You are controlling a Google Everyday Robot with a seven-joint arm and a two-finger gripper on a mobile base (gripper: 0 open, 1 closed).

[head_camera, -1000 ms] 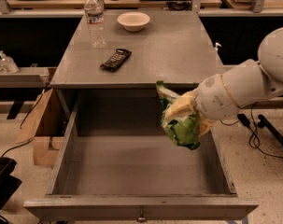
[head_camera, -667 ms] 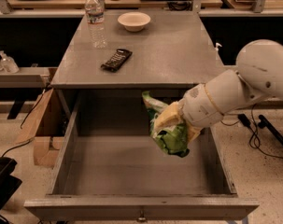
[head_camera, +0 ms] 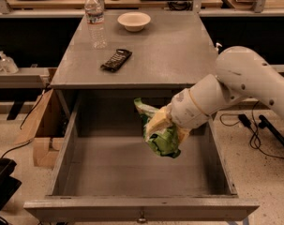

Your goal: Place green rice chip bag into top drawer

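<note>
The tool (head_camera: 172, 124) was opening to release the green rice chip bag (head_camera: 161, 142), still in the air over the pulled-out top drawer (head_camera: 141, 204), above the right-centre of the drawer's floor and apart from it. The white arm (head_camera: 244, 78) reached in from the drawer's right side. On the table (head_camera: 174, 50) behind the drawer lay a black snack packet (head_camera: 116, 60), with a water bottle (head_camera: 96, 20) and a white bowl (head_camera: 134, 21) farther back

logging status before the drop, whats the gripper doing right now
gripper: opening, releasing the green rice chip bag over the open top drawer
</note>
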